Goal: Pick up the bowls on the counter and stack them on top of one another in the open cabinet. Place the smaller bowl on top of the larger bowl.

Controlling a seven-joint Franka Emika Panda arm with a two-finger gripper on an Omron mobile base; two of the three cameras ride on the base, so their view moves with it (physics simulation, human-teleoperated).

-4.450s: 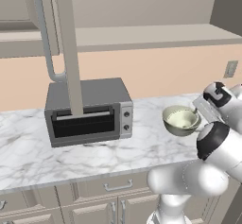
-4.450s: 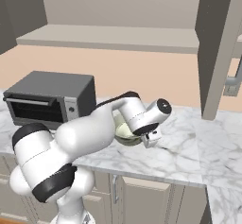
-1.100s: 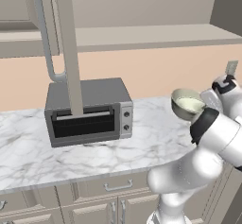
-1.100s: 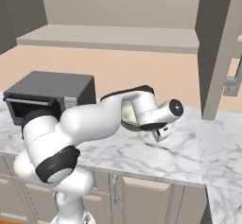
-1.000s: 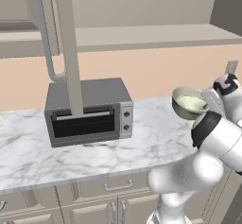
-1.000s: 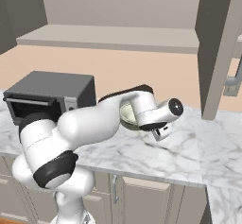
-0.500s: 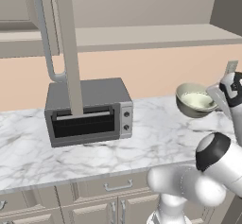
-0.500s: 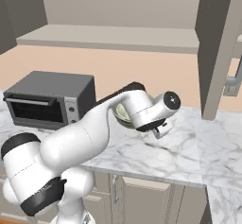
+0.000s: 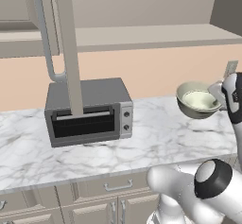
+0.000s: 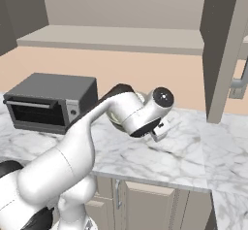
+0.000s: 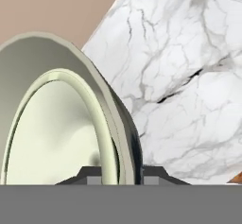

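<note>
Two nested bowls, a smaller cream one inside a larger grey-green one, hang in the air above the right end of the marble counter [image 9: 156, 142], level with the toaster oven's top. My gripper [image 9: 219, 94] is shut on their right rim. In the hand view the bowls stand on edge, their rim pinched between the fingertips of the gripper [image 11: 122, 173], with the counter [image 11: 189, 76] far behind. The open cabinet's shelf [image 9: 142, 36] runs along the wall above and to the left of the bowls. In the right base view my arm hides most of the bowls.
A grey toaster oven [image 9: 87, 109] stands on the counter left of the bowls. The cabinet's open door [image 9: 68, 53] with its loop handle [image 9: 45, 34] hangs in front of the oven. In the right base view another tall door [image 10: 223, 49] stands at the right.
The bowls, held in the gripper, have risen off the counter and moved right and upward over the last few seconds. The oven and door have not moved.
</note>
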